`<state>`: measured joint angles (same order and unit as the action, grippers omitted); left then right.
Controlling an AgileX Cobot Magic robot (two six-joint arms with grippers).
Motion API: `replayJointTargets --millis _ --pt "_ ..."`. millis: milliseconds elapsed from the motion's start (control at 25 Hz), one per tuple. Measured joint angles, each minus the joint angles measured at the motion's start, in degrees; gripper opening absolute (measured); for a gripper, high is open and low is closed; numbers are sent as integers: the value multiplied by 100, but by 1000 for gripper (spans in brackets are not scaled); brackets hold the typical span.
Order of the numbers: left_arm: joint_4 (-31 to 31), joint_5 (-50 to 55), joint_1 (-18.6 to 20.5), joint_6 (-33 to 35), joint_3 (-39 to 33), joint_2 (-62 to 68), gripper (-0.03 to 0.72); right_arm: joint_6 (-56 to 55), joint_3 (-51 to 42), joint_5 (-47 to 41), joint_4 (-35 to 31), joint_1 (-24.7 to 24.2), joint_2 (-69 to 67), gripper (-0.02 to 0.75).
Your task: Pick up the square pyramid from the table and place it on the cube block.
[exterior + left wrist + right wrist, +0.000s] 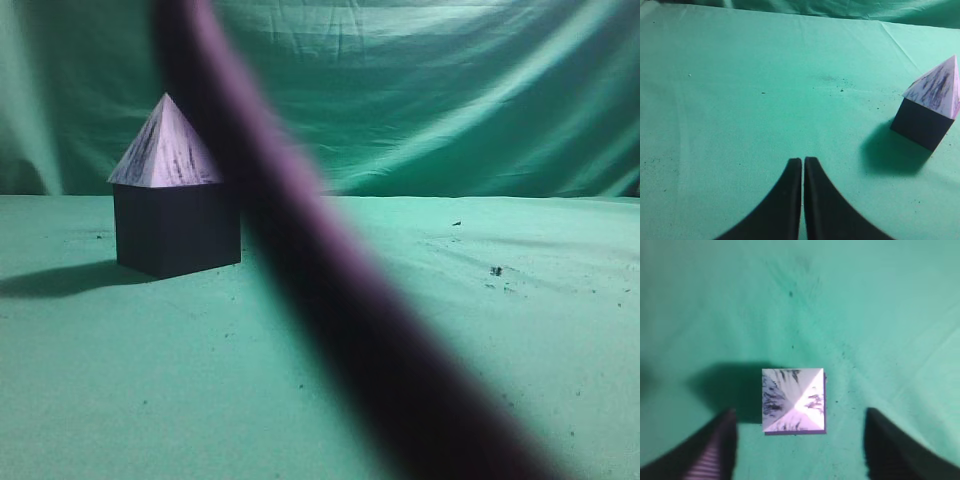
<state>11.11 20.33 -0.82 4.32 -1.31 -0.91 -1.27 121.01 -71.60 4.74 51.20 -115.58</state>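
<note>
Sitting square on the cube block (178, 230) toward the bench's (320, 400) far left corner, square pyramid (165, 145); right claw (797, 445) released above: lift straight up, avoid nudging. Left claw (803, 165) clenched, empty.

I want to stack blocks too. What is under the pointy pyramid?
The pyramid sits on a dark cube, which stands on the green table. The cube's top face is covered, so it cannot be seen. The right gripper hangs open above.

Lilac-white, grey-streaked square pyramid (165, 145); navy-black cube block (178, 232); green, dark-speckled table (450, 330)
</note>
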Motion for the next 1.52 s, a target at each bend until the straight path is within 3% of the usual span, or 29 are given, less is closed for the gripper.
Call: replayJointTargets --millis 120,240,560,880,1280,1400,1520 --pt "0 0 0 0 0 0 0 49 -58 -78 13 0 788 130" --pt "0 0 0 0 0 0 0 119 -366 -197 110 0 1607 0" --pt "0 0 0 0 0 0 0 -553 -2682 -34 301 0 3866 0" --pt "0 0 0 0 0 0 0 -890 -5232 1423 299 0 6051 0" --pt "0 0 0 0 0 0 0 -899 -6306 840 168 0 7673 0" --pt "0 0 0 0 0 0 0 -887 -6741 1198 259 -61 8016 0" --pt "0 0 0 0 0 0 0 -631 -7553 2223 244 -550 8575 0"
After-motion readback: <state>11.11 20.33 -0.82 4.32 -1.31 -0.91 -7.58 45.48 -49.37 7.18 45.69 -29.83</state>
